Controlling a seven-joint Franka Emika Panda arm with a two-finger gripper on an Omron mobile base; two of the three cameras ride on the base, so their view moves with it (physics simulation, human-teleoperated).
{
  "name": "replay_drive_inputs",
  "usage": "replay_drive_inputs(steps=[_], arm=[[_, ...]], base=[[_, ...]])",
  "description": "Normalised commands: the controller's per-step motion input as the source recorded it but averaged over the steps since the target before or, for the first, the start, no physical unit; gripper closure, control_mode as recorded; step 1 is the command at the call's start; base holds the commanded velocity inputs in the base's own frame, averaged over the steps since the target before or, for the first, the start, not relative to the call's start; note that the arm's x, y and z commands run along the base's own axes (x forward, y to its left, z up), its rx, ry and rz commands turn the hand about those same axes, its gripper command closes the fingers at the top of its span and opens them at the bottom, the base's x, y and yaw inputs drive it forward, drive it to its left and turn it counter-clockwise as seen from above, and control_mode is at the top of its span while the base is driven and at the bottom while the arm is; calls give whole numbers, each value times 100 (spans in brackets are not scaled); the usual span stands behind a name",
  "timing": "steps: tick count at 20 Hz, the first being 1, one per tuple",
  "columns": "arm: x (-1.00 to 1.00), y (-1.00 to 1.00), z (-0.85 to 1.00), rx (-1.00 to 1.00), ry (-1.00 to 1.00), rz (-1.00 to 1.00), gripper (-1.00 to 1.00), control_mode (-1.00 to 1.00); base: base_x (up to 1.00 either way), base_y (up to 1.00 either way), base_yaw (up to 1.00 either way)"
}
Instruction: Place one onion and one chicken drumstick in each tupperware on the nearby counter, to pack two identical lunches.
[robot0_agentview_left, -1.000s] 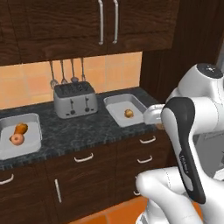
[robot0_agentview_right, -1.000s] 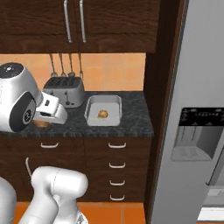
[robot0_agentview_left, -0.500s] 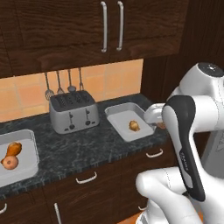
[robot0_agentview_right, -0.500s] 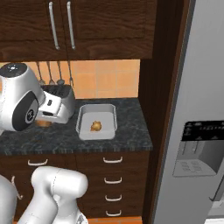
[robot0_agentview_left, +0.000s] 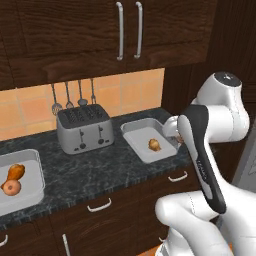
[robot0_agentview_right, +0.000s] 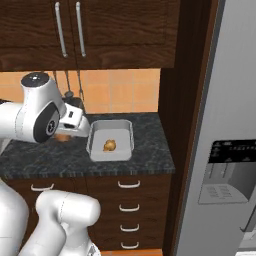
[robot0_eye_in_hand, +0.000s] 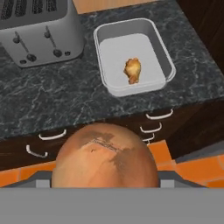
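Onion (robot0_eye_in_hand: 105, 155) large and close at the bottom of the hand view, tan-orange with a darker patch, seated between the gripper's fingers; jaws apparently closed on it, though the fingertips themselves hidden behind the ball. Beyond it, on the counter (robot0_eye_in_hand: 52, 100), right-hand tupperware (robot0_eye_in_hand: 162, 57) holding a single chicken drumstick (robot0_eye_in_hand: 132, 70), lying roughly mid-tray. Silver toaster (robot0_eye_in_hand: 39, 30) just left of that tray, apart from it.

From the left base view: same tray (robot0_agentview_left: 135, 132) with its drumstick (robot0_agentview_left: 154, 145) right of the toaster (robot0_agentview_left: 84, 128), arm's wrist hanging at the tray's right edge. Far left on the counter (robot0_agentview_left: 90, 170), second tupperware (robot0_agentview_left: 35, 160) with a drumstick (robot0_agentview_left: 15, 172) and a second onion (robot0_agentview_left: 10, 187) touching, side by side.

From the right base view: tray (robot0_agentview_right: 127, 125) and drumstick (robot0_agentview_right: 109, 145) just right of the arm's hand, a sliver of orange showing beneath the wrist, probably the held onion.
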Motion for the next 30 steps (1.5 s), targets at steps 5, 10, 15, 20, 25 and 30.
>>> replay_drive_inputs(steps=[5, 10, 15, 20, 25, 30], arm=[[100, -8, -64, 0, 4, 18, 100, -100], [100, -10, -99, 0, 14, 21, 100, -100], [100, -28, -43, 0, 1, 4, 100, -100], [100, -8, 0, 0, 0, -3, 100, -100], [100, 0, -2, 0, 1, 0, 100, -100], [100, 0, -7, 0, 3, 0, 100, -100]], base=[[0, 0, 0], [0, 0, 0], [0, 0, 0], [0, 0, 0], [0, 0, 0], [0, 0, 0]])
